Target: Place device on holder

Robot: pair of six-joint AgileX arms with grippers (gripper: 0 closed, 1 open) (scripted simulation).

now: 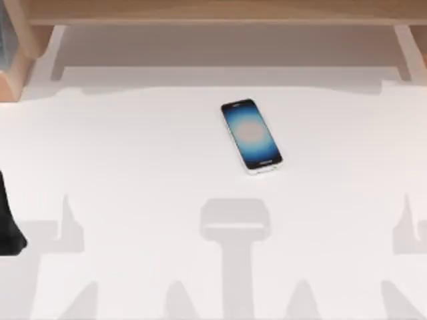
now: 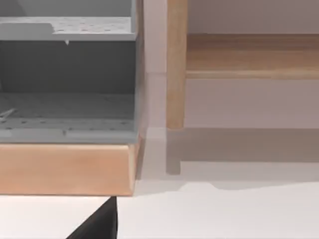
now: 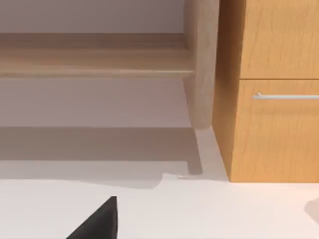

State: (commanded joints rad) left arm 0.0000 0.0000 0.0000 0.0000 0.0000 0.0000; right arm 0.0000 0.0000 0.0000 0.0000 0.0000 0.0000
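Broadly, I'm looking down on a white table that takes up most of the top view, with a wooden shelf frame running along its far edge. At the far left corner stands a grey pegboard unit on a wooden base, seen close from the left wrist. The right wrist view has a wooden cabinet with a metal drawer handle at the far right.

Next down in size, a dark shape sits at the left edge of the table in the top view, which I take to be part of my left arm, parked. Each wrist view has a black wedge at its lower edge, which I take to be part of a finger; I cannot tell whether either gripper is open or closed.

Smallest, the phone lies flat and face up, screen glowing blue, a little right of centre and towards the far side, slightly angled, with nothing touching it.

As I judge it, the task has not begun: the phone is untouched. Picking it up and setting it on a holder are all still to do, and I cannot make out a holder.
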